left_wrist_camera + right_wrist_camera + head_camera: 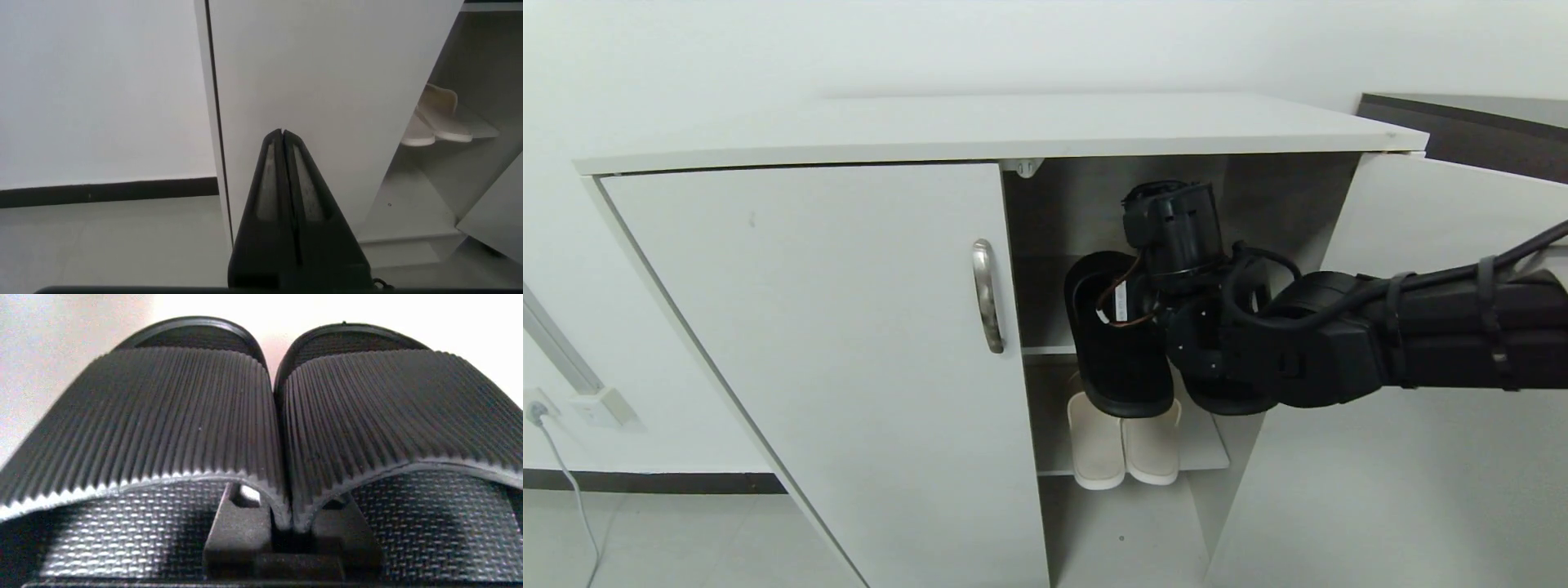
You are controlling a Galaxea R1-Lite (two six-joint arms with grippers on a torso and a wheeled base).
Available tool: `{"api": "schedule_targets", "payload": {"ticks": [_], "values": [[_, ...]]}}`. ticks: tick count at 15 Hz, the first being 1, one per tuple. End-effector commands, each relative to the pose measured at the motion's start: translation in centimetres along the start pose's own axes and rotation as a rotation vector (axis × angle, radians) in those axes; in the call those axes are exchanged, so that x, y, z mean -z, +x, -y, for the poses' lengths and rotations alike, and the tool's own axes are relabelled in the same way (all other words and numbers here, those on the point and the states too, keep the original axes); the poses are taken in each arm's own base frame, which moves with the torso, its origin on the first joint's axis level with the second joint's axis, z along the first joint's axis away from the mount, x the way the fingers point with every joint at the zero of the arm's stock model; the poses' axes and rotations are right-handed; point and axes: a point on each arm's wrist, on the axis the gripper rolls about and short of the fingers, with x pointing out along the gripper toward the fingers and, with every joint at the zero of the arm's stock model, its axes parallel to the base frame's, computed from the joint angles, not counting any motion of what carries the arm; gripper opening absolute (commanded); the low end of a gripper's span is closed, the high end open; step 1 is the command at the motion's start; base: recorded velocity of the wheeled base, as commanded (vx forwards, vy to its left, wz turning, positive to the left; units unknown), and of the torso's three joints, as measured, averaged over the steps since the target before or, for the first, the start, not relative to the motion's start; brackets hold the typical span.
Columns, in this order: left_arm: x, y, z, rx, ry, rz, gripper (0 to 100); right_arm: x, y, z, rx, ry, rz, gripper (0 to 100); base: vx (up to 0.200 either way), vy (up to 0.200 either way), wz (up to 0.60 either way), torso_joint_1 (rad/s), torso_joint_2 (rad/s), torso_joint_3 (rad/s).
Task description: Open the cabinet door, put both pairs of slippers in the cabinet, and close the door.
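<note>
- Against the white wall stood the cabinet [980, 122], its left door [833, 343] closed and its right door [1339, 506] swung wide.
- Inside the open half, the black slippers [1123, 351] hung side by side, tilted steeply, just above the other pair.
- White slippers [1123, 445] lay flat together on the lower shelf [1209, 453], ends poking past its front edge.
- Right gripper [282, 527] pinched the black pair's straps together.
- Left gripper [282, 175] hung before the closed door, fingers pressed together, empty.
</note>
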Motion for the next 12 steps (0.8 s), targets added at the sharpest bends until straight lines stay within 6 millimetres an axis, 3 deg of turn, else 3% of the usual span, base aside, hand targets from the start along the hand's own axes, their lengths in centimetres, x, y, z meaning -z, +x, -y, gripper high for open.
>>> {"api": "schedule_targets", "payload": {"ticks": [1, 12], "values": [[0.0, 0.0, 0.0, 0.000, -0.001, 0.000, 0, 0.5, 1.7, -0.5, 0.005, 0.001, -0.006, 0, 0.000, 0.000, 0.00, 0.000, 0.00, 0.000], [0.0, 0.0, 0.0, 0.000, -0.002, 0.000, 0, -1.0, 5.2, -0.1, 0.008, 0.018, -0.020, 0, 0.000, 0.000, 0.00, 0.000, 0.00, 0.000]]}}
